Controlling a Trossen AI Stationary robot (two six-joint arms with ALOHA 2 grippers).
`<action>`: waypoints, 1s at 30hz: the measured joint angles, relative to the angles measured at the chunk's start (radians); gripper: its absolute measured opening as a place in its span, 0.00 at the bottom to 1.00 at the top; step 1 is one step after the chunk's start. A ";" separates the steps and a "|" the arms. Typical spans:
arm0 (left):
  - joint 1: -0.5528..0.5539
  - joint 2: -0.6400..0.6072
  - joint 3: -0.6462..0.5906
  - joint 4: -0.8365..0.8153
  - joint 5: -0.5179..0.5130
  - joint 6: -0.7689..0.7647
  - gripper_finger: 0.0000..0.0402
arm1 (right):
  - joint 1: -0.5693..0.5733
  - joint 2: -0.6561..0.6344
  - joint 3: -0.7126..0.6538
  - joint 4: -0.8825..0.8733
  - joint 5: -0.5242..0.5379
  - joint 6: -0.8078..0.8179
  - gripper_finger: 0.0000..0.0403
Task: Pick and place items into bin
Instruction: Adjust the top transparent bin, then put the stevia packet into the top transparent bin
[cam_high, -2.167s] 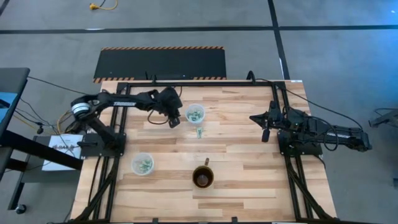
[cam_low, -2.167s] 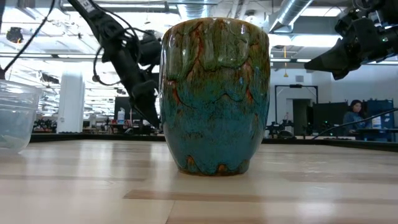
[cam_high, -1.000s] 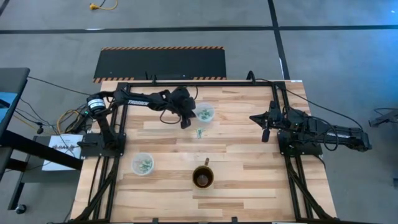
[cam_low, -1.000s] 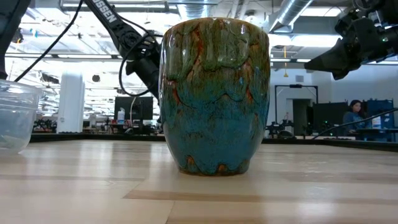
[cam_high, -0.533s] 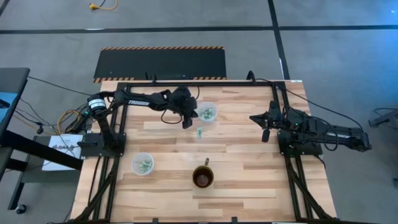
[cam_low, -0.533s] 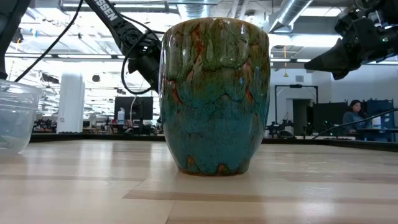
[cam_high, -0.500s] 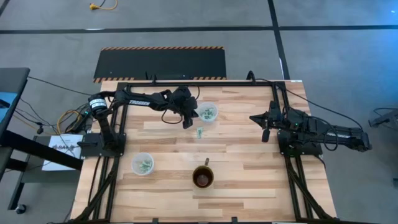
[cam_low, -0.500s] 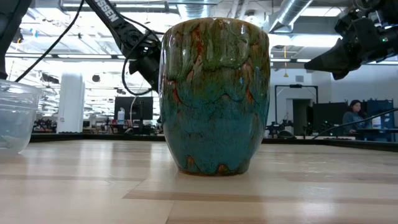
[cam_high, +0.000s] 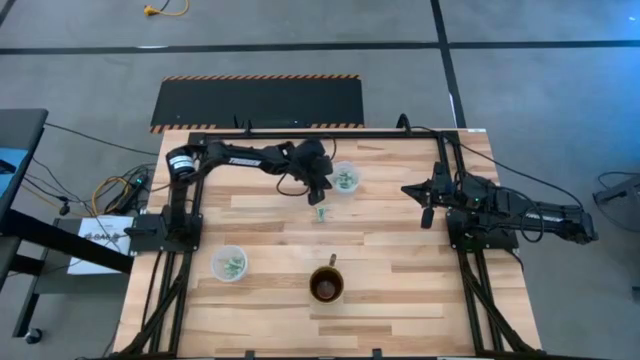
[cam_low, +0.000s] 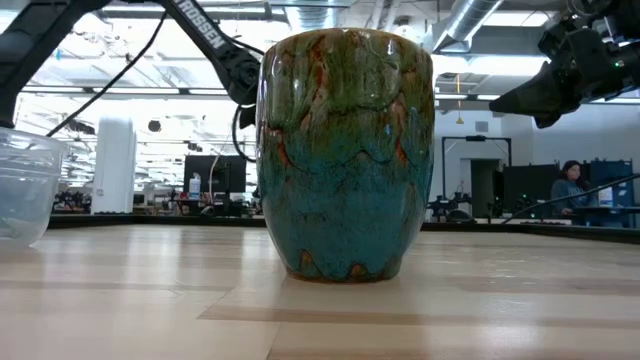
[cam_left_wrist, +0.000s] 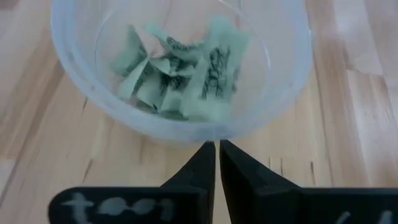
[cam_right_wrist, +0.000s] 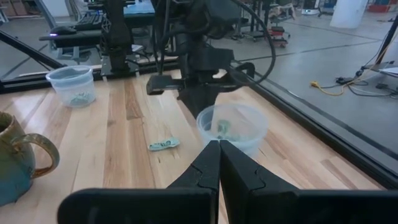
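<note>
A clear plastic cup (cam_high: 345, 180) stands upright toward the table's far middle and holds several pale green-and-white wrapper pieces (cam_left_wrist: 180, 74). My left gripper (cam_high: 327, 192) is shut, its tips (cam_left_wrist: 217, 144) against the cup's side. One wrapper (cam_high: 320, 213) lies flat on the wood just near of the cup; the right wrist view shows it too (cam_right_wrist: 163, 144). A second clear cup (cam_high: 228, 264) with wrappers stands at near left. My right gripper (cam_high: 427, 216) is shut and waits above the table's right side. My left gripper is shut, and the tips of its fingers (cam_left_wrist: 208, 155) press against the lower side wall of the clear cup (cam_left_wrist: 211, 134). It comes from the table's left, slanting down. The cup stays upright with its base on the wood.
A glazed brown-green mug (cam_high: 326, 286) stands near the table's near middle and fills the low view (cam_low: 345, 150). Black frame rails run along both sides and the far edge (cam_high: 300, 133). Bare wood lies between the mug and the right arm.
My left gripper has moved toward the table's right with its fingers shut, sliding the far clear cup upright along the wood the same way. The loose wrapper has stayed where it lay. The right arm has kept still.
</note>
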 joint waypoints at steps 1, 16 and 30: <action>-0.003 0.010 0.009 0.002 0.000 0.001 0.03 | 0.000 0.000 0.000 0.000 0.000 0.000 0.00; -0.035 0.039 0.068 -0.159 0.027 0.084 0.03 | 0.000 0.000 0.000 0.000 0.000 0.000 0.00; -0.044 -0.011 0.067 -0.428 0.166 0.251 0.21 | 0.000 0.000 0.000 0.000 0.000 0.000 0.00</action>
